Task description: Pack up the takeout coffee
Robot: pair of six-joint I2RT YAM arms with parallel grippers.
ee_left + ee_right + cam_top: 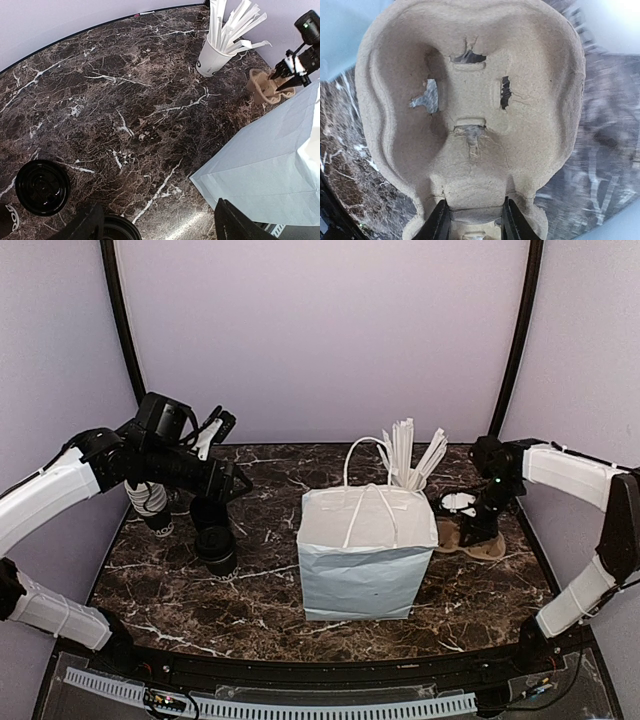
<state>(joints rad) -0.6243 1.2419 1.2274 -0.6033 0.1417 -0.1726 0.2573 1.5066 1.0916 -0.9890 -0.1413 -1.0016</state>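
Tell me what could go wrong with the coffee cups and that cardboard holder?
1. The left gripper hangs open over two black-lidded coffee cups standing near each other, so grabbing one might knock over the other.
2. The right gripper seems to pinch the narrow middle of the pulp cup carrier, which already has small tears; it could bend, rip or slip when lifted.

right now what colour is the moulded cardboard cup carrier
Pale tan cup carrier, best in right wrist view.
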